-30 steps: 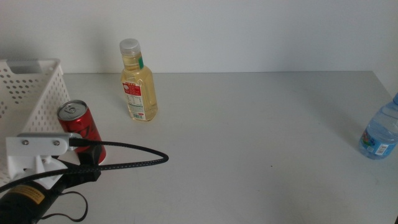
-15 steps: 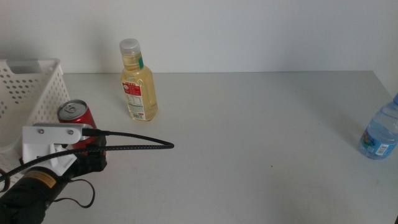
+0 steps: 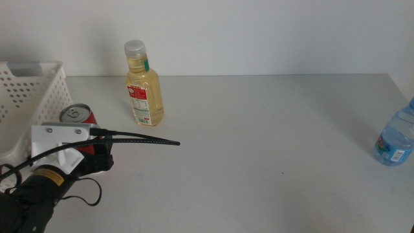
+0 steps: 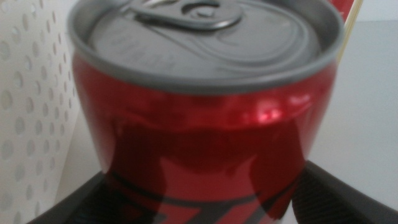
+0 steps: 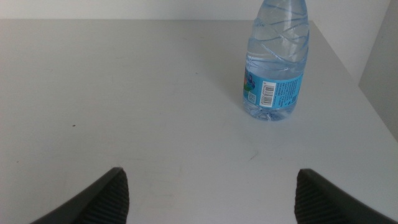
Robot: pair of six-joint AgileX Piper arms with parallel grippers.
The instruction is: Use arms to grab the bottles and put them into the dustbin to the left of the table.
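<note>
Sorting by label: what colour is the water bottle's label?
Blue, with a white barcode patch; the water bottle shows best in the right wrist view.

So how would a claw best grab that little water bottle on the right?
Probably around the labelled lower body of the water bottle, coming in level from the open table side where the right claw waits, jaws open. It stands upright, and that band looks straight-sided, while the ribbed upper part narrows.
</note>
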